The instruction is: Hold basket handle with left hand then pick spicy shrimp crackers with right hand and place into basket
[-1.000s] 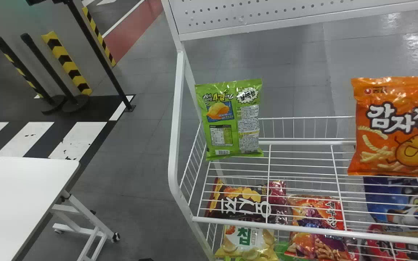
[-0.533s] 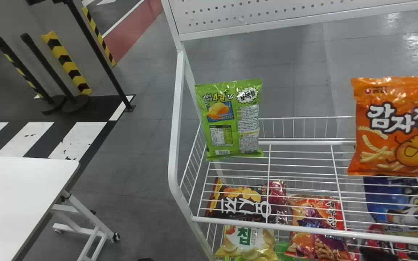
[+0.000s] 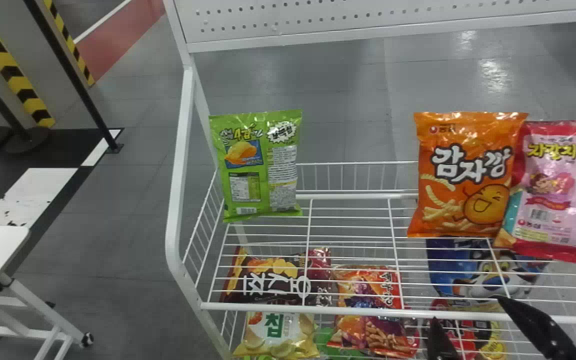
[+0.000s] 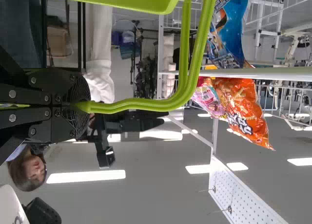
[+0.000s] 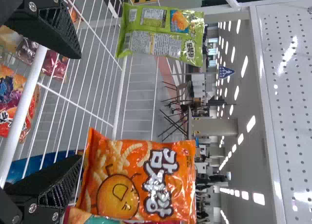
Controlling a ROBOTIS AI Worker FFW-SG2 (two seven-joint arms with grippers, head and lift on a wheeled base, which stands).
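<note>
By the upper shelf's front rail (image 3: 358, 311), my right gripper (image 5: 80, 106) stands wide open with nothing between its fingers. One finger could snag on that rail if I drop too close to it, since what I take for the spicy shrimp crackers (image 3: 373, 335) lies lower, beneath the shelf. With my left gripper (image 4: 78, 107) I pinch the green handle (image 4: 146, 105), and a jolt there could set the basket (image 4: 168, 2) swinging.
</note>
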